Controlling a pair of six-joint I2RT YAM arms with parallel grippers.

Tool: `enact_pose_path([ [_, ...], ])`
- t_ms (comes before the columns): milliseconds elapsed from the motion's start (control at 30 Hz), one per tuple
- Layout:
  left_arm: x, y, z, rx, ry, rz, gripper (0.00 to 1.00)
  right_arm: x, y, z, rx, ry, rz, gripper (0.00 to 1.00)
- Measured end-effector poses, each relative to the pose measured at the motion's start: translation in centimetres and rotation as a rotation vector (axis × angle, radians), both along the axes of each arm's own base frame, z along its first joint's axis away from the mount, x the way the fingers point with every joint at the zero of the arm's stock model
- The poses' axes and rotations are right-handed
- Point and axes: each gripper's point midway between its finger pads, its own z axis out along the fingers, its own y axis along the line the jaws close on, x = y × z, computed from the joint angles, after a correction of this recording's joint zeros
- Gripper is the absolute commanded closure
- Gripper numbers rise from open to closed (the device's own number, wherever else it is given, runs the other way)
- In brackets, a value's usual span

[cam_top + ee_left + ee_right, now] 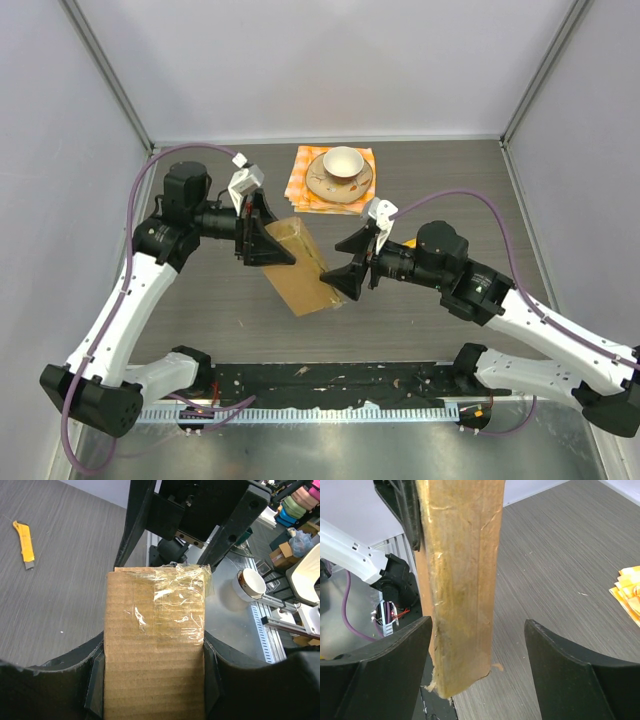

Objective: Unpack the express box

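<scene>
The express box [298, 268] is a flat brown cardboard box with clear tape, held tilted above the table's middle. My left gripper [268, 244] is shut on its upper end; in the left wrist view the box [154, 650] fills the space between both fingers. My right gripper [345, 272] is open at the box's lower right end. In the right wrist view the box [460, 580] hangs edge-on between the spread fingers [570, 670], close to the left one, with a gap to the right one.
A white cup on a saucer [340, 172] sits on an orange checkered cloth [302, 185] at the back centre. The cloth's corner shows in the right wrist view [630, 592]. A yellow box cutter [24, 544] shows in the left wrist view.
</scene>
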Motion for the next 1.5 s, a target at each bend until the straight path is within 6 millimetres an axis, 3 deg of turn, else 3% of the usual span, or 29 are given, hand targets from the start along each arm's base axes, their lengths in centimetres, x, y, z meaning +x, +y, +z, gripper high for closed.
enact_pose_path([
  [467,-0.6,-0.2,0.4,-0.017,-0.029,-0.025,1.0,0.1,0.1,0.3,-0.022,-0.026,-0.008,0.32],
  [1200,-1.5,-0.3,0.4,-0.027,-0.023,-0.048,1.0,-0.3,-0.8,1.5,-0.032,-0.051,-0.013,0.32],
  [1500,-1.3,-0.4,0.4,-0.029,-0.024,-0.039,1.0,0.0,-0.9,1.5,-0.037,-0.059,-0.036,0.43],
])
